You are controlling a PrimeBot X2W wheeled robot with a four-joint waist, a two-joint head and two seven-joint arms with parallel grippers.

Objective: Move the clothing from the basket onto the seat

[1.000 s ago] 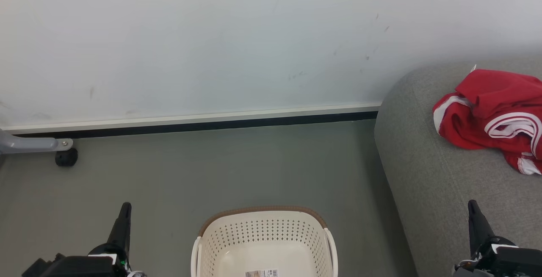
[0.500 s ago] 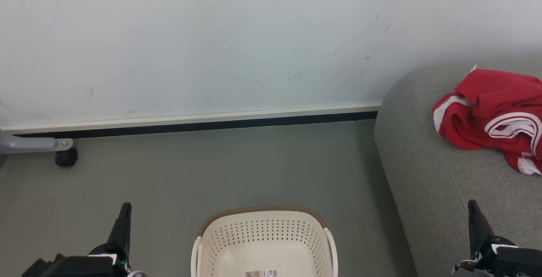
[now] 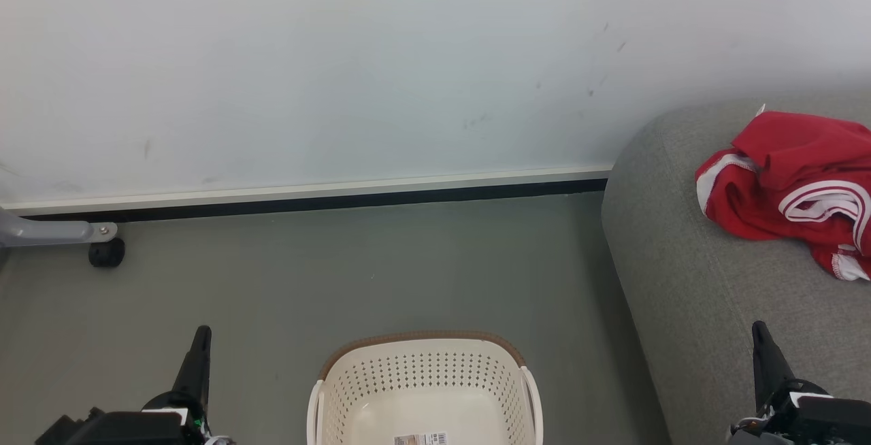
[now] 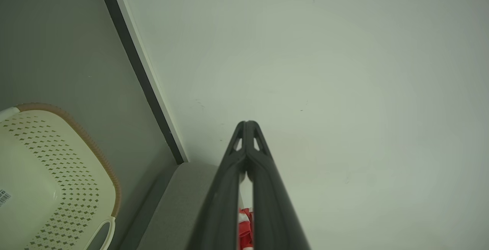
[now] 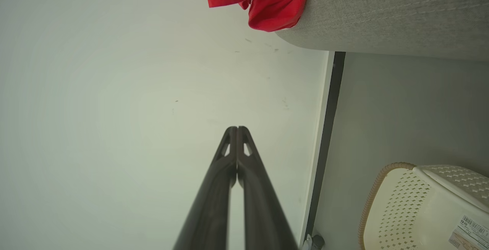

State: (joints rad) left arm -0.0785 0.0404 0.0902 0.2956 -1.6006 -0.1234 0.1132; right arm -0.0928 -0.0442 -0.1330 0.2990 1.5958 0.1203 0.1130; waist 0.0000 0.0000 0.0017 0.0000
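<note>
— Left wrist view has the left hand (image 4: 247, 124) pinched closed, gripping nothing. And the right hand (image 5: 237, 129)?
— Fingertips together too, empty. The clothing (image 3: 789, 186) lies on the seat (image 3: 708, 309); the basket (image 3: 425, 377) sits on the floor (image 3: 381, 275).

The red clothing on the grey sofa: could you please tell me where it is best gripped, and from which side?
Probably pinch the raised, bunched fold at the far top of the clothing, coming down from above with the right gripper, the nearer one. The heap lies crumpled on the sofa; its flatter edges hug it, while that hump stands proud and offers loose fabric.
</note>
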